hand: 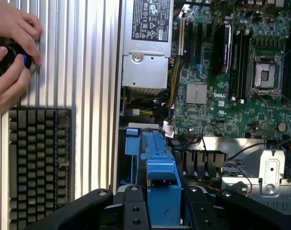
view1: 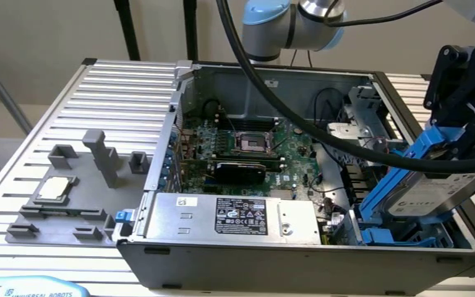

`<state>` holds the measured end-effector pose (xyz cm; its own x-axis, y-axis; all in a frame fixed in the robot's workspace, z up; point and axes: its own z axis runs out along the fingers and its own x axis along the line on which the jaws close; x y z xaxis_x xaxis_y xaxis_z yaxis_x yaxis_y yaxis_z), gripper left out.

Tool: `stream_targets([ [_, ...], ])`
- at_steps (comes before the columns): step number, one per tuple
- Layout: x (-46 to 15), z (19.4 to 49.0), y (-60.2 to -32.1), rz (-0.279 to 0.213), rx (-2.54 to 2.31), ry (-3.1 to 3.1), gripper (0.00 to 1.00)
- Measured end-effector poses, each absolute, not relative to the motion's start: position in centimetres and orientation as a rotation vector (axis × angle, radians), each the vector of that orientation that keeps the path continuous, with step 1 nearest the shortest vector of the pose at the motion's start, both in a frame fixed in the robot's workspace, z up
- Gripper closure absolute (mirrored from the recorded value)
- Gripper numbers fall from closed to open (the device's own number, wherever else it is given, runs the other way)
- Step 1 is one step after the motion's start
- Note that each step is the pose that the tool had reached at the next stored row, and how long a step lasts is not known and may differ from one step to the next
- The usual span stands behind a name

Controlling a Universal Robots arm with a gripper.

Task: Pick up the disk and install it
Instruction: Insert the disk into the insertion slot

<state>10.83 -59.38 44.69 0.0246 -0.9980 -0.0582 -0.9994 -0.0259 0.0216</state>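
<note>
Ribbed aluminium table (view1: 122, 93), open computer case (view1: 303, 260) lying on it with the motherboard (view1: 246, 154) exposed. The power supply (view1: 237, 216) sits along the near wall.

Gripper (view1: 452, 142) is at the exterior view's right, over the near right corner of the case. Its jaws are clamped on the disk (view1: 432, 195), gripping it by the blue carrier (view1: 390, 179). The disk is in the air, tilted, with its low end toward the drive bay (view1: 386, 235). It looks not yet seated. In the wrist view the carrier runs between the fingers (hand: 135, 206) and points down at the blue bay parts.

A thick black cable (view1: 303, 117) from the arm sags across the case, passing just in front of the disk.

A person's hands (hand: 11, 48) rest on a small black controller on the table beside a keyboard (hand: 40, 158).

Risks, as I judge them:
- The tilt may not match the bay rails, so a carrier corner could catch and jam.
- The sagging cable could snag the carrier or drag over the board.
- The grip is on plastic only, so side load could twist the disk in the jaws.
- Loose wires by the bay could get pinched.
</note>
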Motion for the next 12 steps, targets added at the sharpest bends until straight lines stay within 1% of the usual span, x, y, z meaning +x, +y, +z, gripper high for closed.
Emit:
stream_targets([
  [12, 10.78, 44.08, -59.38, 0.085, -2.197, 2.209, 0.67],
])
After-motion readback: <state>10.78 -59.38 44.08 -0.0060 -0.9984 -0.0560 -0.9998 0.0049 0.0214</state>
